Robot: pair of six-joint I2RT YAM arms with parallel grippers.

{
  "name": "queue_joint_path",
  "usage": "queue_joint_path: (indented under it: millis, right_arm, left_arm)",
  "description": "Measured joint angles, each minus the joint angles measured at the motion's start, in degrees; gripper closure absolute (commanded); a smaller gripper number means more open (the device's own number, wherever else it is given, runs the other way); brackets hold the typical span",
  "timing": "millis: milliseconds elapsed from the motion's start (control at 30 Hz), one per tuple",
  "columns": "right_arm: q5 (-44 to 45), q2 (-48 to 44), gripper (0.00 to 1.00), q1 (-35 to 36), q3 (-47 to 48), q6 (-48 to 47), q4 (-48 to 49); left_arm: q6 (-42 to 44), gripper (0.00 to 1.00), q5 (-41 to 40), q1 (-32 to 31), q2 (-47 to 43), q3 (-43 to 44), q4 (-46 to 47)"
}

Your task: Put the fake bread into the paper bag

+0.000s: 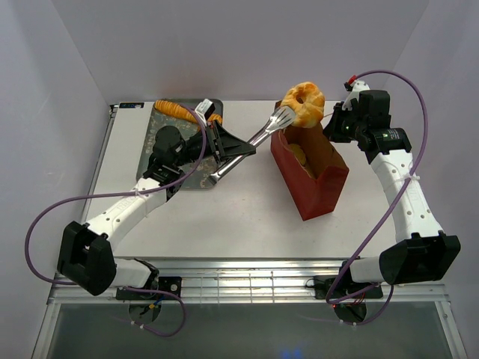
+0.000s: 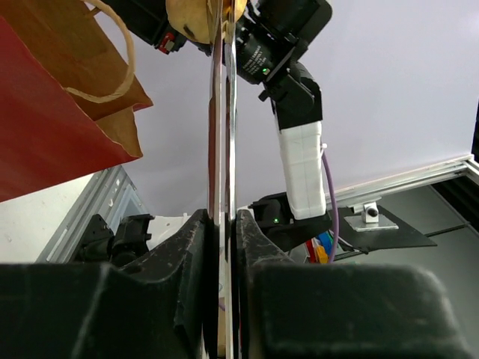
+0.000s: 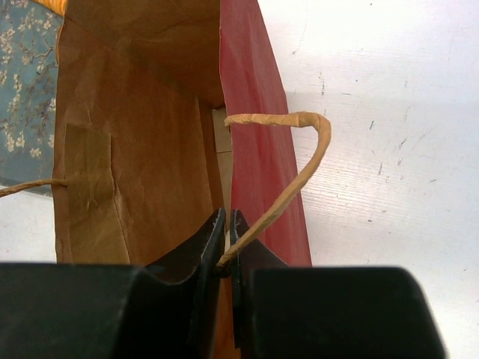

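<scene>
While the left gripper (image 1: 222, 147) clamps its two black fingers (image 2: 191, 247) on the handle end of a pair of shiny metal tongs (image 1: 258, 134), the tongs reach to the right over the white table (image 1: 239, 217) and pinch a round, knotted golden-orange toy bun (image 1: 303, 103) at their tips. That bun hangs in the air just above the far end of the open mouth of a tall red paper bag (image 1: 320, 179) with a brown lining. Whether it touches the rim cannot be told.

From the left wrist, the two tong blades run up almost together between the fingers. The bun sits at the top edge of that view, and the bag's wall with one pale string handle (image 2: 120, 67) is to the left.

At the far end of the bag, the right gripper (image 1: 334, 126) has its fingers (image 3: 209, 239) pressed together on the bag's top edge, and a second string handle (image 3: 299, 164) loops out from between them. The bag stands upright on the table. Low inside it, golden toy bread pieces (image 1: 299, 155) show in the overhead view.

On the left, a grey floral tray (image 1: 196, 181) lies partly under the left arm, with a long ridged orange loaf (image 1: 174, 110) at its far edge.
</scene>
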Motion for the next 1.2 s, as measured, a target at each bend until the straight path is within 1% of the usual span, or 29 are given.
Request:
queue_joint_path:
  millis: [33,100,133,200,500,633,733,833,1067,1200]
  right_arm:
    - [0.0,0.0,0.88,0.0,0.0,-0.02,0.0]
    - [-0.02,0.0,0.88,0.0,0.0,0.0,0.0]
    - [-0.02,0.0,0.88,0.0,0.0,-0.02,0.0]
    - [0.0,0.0,0.88,0.0,0.0,-0.02,0.02]
    - [0.02,-0.02,0.88,0.0,0.0,-0.04,0.0]
    - [0.02,-0.02,0.88,0.0,0.0,-0.04,0.02]
    - [0.02,-0.02,0.88,0.0,0.0,-0.07,0.0]
    - [0.02,-0.09,0.87,0.0,-0.02,-0.09,0.0]
    - [0.04,-0.35,0.88,0.0,-0.09,-0.13,0.0]
    - [0.04,-0.35,0.88,0.0,-0.09,-0.13,0.0]
  left_arm:
    - [0.13,0.64,-0.46,-0.44,0.35,-0.09,0.0]
    - [0.37,0.57,-1.11,-1.22,1.05,-0.35,-0.44]
    - [0.37,0.51,-1.38,-1.49,1.36,-0.57,-0.5]
    - [0.44,0.48,-1.79,-1.84,1.66,-1.05,-0.92]
    - [0.52,0.47,-2.91,-1.97,2.05,-1.46,-0.81]
    - [0.52,0.51,-3.1,-1.92,2.05,-1.49,-0.83]
    - [0.59,0.53,-2.6,-0.68,1.97,-1.49,-0.85]
    - [0.52,0.53,-1.36,3.08,1.4,-1.51,-1.16]
    - [-0.04,0.53,2.23,19.74,-2.54,-3.54,-1.33]
    - [-0.2,0.52,4.55,24.11,-3.74,-4.76,-1.22]
